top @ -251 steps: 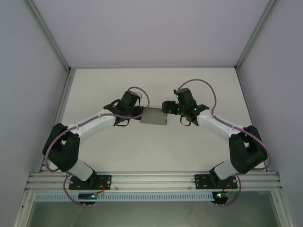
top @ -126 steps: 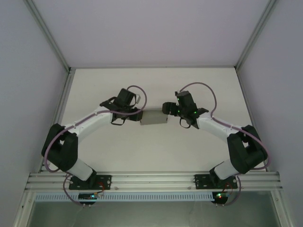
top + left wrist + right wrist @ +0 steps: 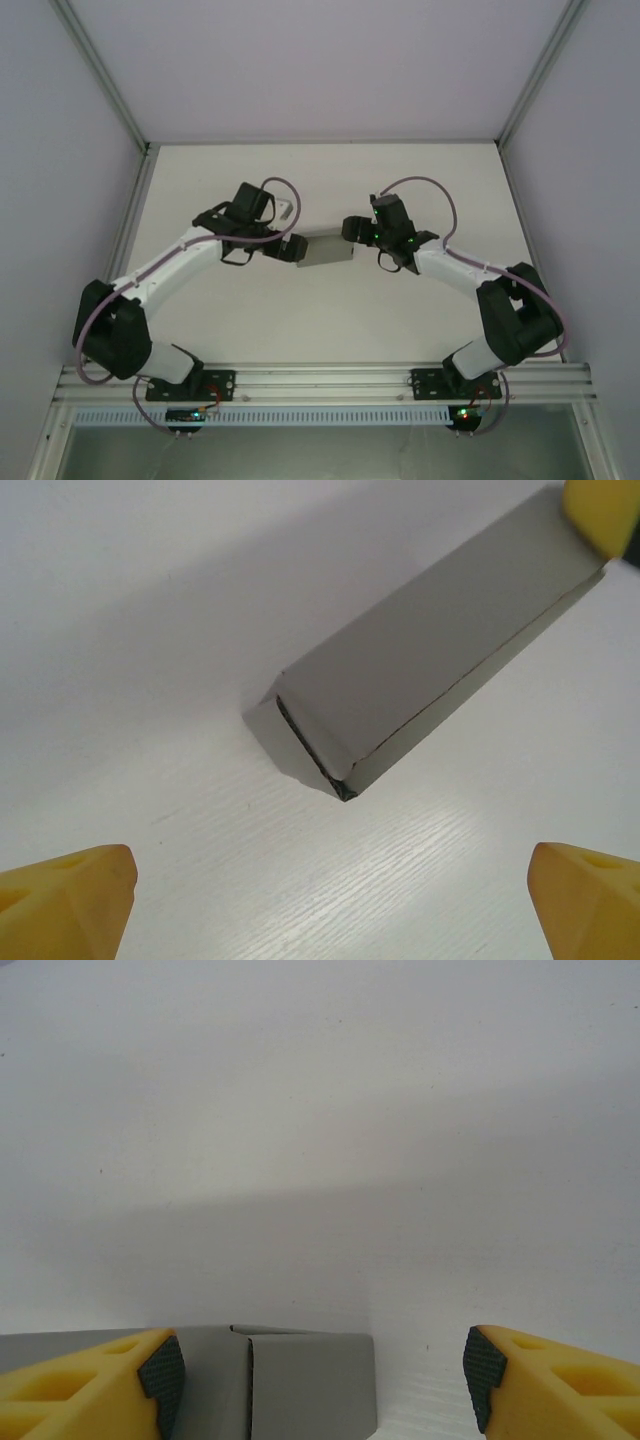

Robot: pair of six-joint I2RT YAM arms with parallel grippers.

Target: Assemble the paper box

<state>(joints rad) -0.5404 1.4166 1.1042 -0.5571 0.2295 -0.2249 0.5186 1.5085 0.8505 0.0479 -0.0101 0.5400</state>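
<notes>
The paper box [image 3: 327, 250] is a small shut grey cardboard box lying on the white table between both arms. My left gripper [image 3: 290, 247] stands just left of it. In the left wrist view the paper box [image 3: 430, 650] lies ahead of my open left gripper [image 3: 330, 910], with bare table between the yellow fingertips [image 3: 70, 900]. My right gripper [image 3: 350, 230] is at the box's right end. In the right wrist view it [image 3: 320, 1385] is open around the paper box [image 3: 300, 1385], which sits against the left pad [image 3: 162, 1380] and well apart from the other.
The white table [image 3: 320, 320] is walled on the left, right and back, with metal frame posts [image 3: 130, 230] along its sides. An aluminium rail [image 3: 320, 380] carries both arm bases at the near edge. A yellow fingertip of the right gripper [image 3: 600, 510] touches the box's right end.
My left gripper has opened and drawn back to the left, off the box. The box stays on the table and the right gripper has hardly moved.
</notes>
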